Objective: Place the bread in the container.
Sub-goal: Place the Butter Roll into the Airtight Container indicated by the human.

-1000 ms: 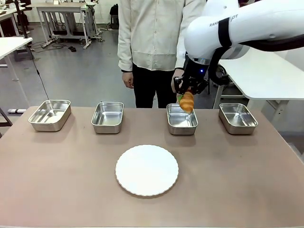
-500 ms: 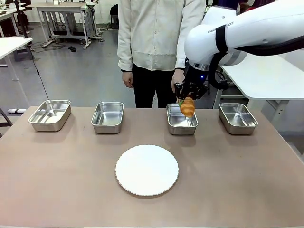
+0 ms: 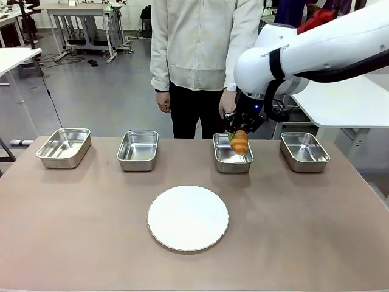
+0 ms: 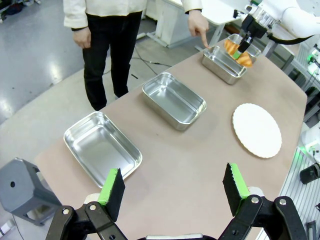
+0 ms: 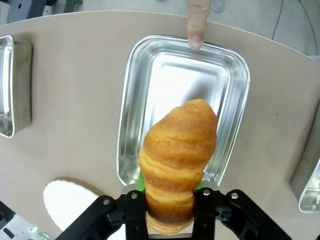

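Front view: right gripper [image 3: 238,135] clamped on golden-brown ridged croissant [image 3: 239,142], held above shiny rectangular stainless-steel pan [image 3: 233,159], third from left in row of four. Round white scallop-edged plate [image 3: 188,218] nearer on brown table [image 3: 73,219]. Person's hand [image 3: 227,104] behind pan.

Left wrist view: left gripper [image 4: 174,190] spread wide, nothing between green pads [image 4: 110,183], hovering over table near end pan [image 4: 102,147]. Croissant [image 4: 239,52] far off over pan [image 4: 223,63].

Right wrist view: croissant [image 5: 177,160] upright between fingers, pan [image 5: 183,107] directly beneath; person's fingertip [image 5: 197,21] touching pan's far rim.
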Tool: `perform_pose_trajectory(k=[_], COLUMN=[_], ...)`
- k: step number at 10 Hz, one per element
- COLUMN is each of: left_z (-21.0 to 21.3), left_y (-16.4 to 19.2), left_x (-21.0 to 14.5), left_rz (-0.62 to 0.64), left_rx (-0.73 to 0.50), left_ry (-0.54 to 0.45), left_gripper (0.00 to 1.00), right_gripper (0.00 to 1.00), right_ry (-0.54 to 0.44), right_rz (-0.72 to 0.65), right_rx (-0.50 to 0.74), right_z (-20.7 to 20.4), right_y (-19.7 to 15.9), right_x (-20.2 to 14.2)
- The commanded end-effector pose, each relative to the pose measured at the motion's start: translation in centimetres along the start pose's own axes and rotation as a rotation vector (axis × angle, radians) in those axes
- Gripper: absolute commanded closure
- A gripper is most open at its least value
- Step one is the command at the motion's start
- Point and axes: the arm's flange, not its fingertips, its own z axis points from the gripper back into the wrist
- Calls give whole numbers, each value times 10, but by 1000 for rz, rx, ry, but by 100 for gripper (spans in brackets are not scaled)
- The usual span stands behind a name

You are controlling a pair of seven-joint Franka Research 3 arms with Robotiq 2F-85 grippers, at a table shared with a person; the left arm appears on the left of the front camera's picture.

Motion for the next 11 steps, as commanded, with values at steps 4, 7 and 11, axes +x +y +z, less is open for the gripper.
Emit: perform_pose_trajectory(k=[4, 7, 11], left_z=[2, 2, 2], left_y=[-1, -1, -1], left_x=[0, 0, 0], left_rz=[-14, -14, -14], left_rx=[-6, -6, -6], left_ry=[-8, -8, -8], left_gripper=[0, 0, 0], right_gripper=[63, 7, 0], right_ry=[12, 6, 24], right_rz=[26, 53, 1], right_rx=[16, 20, 48], right_z=[-19, -23, -17], right_y=[-8, -9, -6], right_x=[15, 17, 18])
